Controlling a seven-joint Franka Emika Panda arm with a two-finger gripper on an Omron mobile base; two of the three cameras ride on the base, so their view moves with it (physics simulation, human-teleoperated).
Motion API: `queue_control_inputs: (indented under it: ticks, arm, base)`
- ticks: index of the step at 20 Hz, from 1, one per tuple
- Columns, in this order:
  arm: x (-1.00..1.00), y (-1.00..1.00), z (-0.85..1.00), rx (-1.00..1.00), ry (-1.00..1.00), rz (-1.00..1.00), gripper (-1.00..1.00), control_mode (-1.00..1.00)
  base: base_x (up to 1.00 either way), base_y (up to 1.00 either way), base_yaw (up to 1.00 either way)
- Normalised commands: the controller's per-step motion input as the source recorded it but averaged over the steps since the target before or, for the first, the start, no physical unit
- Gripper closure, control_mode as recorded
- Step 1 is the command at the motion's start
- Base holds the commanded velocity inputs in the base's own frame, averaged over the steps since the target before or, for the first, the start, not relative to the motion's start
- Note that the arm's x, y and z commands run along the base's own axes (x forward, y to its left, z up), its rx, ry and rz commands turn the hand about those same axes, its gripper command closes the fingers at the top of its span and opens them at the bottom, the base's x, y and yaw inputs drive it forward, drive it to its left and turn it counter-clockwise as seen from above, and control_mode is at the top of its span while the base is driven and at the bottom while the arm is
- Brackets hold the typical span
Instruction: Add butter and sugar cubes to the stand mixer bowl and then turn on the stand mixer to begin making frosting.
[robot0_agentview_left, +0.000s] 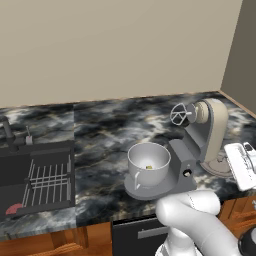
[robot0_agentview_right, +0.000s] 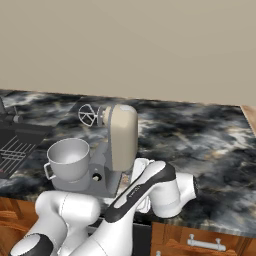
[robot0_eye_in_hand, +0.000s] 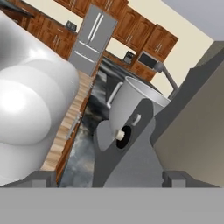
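Stand mixer (robot0_agentview_left: 200, 135): here it is on the dark marbled counter (robot0_agentview_left: 100, 130), beige head tilted back, wire whisk (robot0_agentview_left: 179, 114) lifted up and clear of the bowl. In the hand view its dark grey base (robot0_eye_in_hand: 127, 162) sits right ahead of the jaws, very close.

Stand mixer bowl (robot0_agentview_left: 148, 163): light grey metal, seated on the mixer's base plate, side handle showing in the right base view. From the hand it stands beyond the base, further out than the knob, upright.

Bowl contents: a small yellowish-tan bit (robot0_agentview_left: 148, 167) lies at the bottom. Too small to tell if it's butter or sugar, or both.

Knob (robot0_eye_in_hand: 119, 135): small, pale and round, set in a dark recess on the side of the base. It lies ahead of the jaws, roughly between the lines of the two fingertips, not touching either one.

Gripper (robot0_eye_in_hand: 107, 179): the two dark fingertips (robot0_eye_in_hand: 178, 178) rise far apart at the bottom of the hand view. Jaws wide, nothing between them, nothing held.

Hand position: low at the counter's front edge, beside the mixer's base on its knob side, in the right base view just below the beige head.

Sink (robot0_agentview_left: 37, 180): dark basin with a wire rack, well away from the jaws, on the far side of the bowl.

Cabinets (robot0_agentview_left: 55, 242): wooden fronts below the counter, under the hand.
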Motion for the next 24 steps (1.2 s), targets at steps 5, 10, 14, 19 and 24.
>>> queue_control_inputs:
  ticks: [5,10,14,19,24]
  arm:
    - [0.0,0.19,-0.05,0.0,0.02,0.0,-1.0,-1.0]
    - [0.0,0.15,-0.05,0.0,0.04,0.0,-1.0,-1.0]
    - [0.0,0.04,0.0,0.0,0.01,0.0,-1.0,-1.0]
    - [0.0,0.0,-0.02,0.0,0.0,0.0,-1.0,-1.0]
    - [0.01,0.01,-0.07,0.0,0.02,0.0,-1.0,-1.0]
  base:
    - [0.0,0.0,0.0]
    - [0.0,0.0,0.0]
    - [0.0,0.0,0.0]
    - [0.0,0.0,0.0]
    - [0.0,0.0,0.0]
